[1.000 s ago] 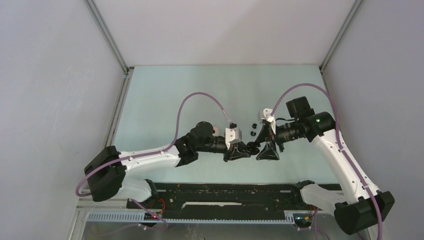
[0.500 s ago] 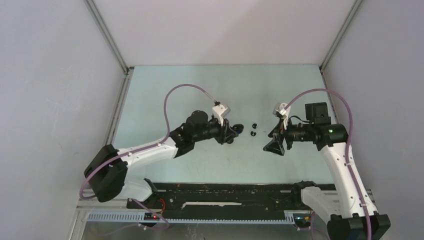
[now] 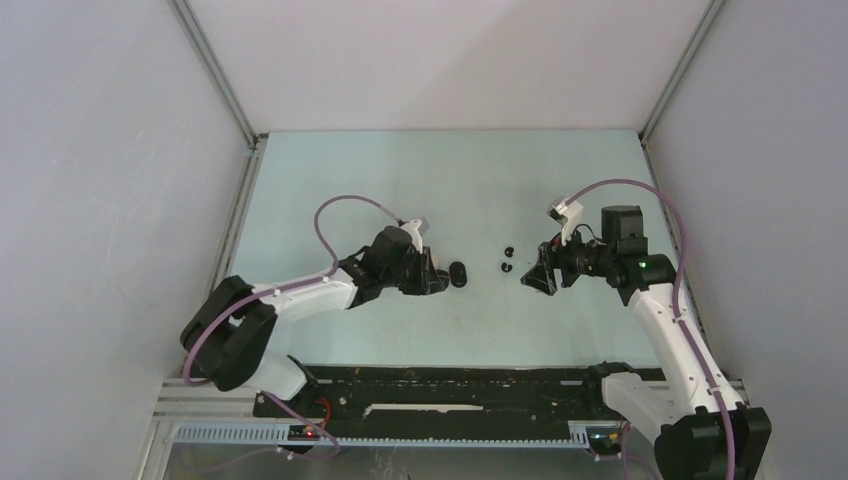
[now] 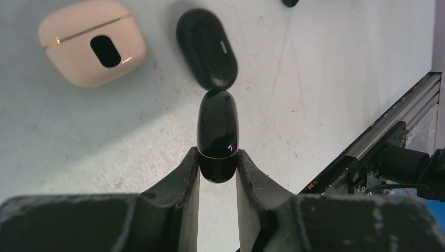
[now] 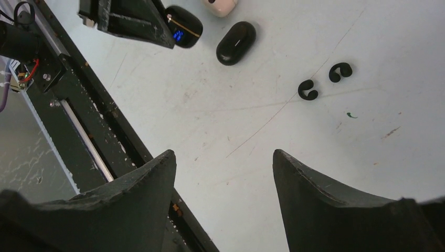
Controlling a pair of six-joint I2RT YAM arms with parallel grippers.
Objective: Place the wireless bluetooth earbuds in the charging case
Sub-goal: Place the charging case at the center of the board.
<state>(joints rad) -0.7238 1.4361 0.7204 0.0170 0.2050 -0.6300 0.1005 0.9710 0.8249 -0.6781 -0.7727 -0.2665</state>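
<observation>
The left gripper [image 4: 218, 164] clamps just the end of the slick black charging case [image 4: 217, 131], which could squirt free; the right gripper [image 5: 223, 157] gapes empty.

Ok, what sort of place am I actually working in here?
Looks like an enclosed robot test booth, probably in a lab rather than a home: plain grey panel walls on aluminium framing, a pale-green tabletop, and a black mounting rail along its near edge.
</observation>
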